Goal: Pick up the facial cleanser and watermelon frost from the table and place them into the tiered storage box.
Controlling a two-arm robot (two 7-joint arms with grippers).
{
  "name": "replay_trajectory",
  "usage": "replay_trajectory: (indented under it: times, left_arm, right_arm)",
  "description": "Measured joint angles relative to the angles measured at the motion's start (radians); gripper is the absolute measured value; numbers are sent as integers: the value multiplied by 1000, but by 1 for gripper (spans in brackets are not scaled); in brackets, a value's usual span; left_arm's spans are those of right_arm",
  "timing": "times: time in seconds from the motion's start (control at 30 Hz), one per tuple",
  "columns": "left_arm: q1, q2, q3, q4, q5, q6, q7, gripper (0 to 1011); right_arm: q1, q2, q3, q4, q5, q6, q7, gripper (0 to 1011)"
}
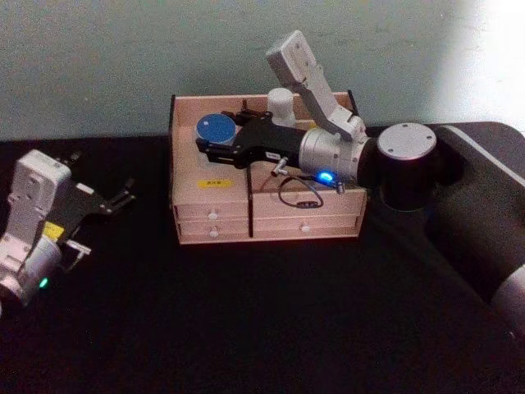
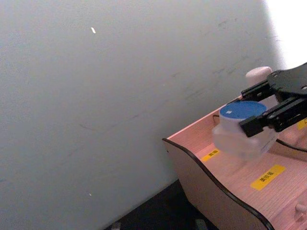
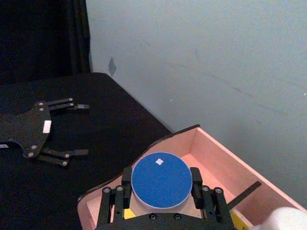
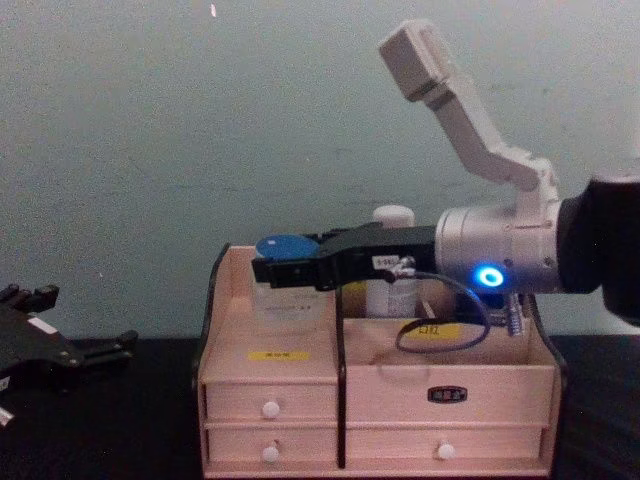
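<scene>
The right gripper (image 1: pixel 205 148) is clenched on the translucent round jar with a flat blue lid (image 1: pixel 215 129), holding it over the left rear compartment of the pale wooden tiered storage box (image 1: pixel 267 215). A white-capped bottle (image 1: pixel 281 104) stands behind. The left gripper (image 1: pixel 125 200), fingers spread, rests over the black table (image 1: pixel 262 320).

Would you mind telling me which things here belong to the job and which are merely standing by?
Job:
- blue-lidded jar, gripped by right gripper
- tiered storage box
- white-capped bottle, standing in the box

Standing by:
- left gripper, open, over the black table
</scene>
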Motion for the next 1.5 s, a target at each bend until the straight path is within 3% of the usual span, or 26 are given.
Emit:
replay_trajectory:
  times: [0.37,1.13,1.27,1.5]
  left_arm:
    - [0,0,0,0,0,0,0,1001]
    - [0,0,0,0,0,0,0,1002]
    - [0,0,0,0,0,0,0,1001]
    - [0,0,0,0,0,0,0,1001]
  right_arm:
    - [43,-55,10,134,-8,-19,16,720]
    - [47,-69,15,154,-26,-21,23,722]
    - [47,-68,15,155,-25,-21,23,791]
    - [48,-68,15,155,-24,-21,23,998]
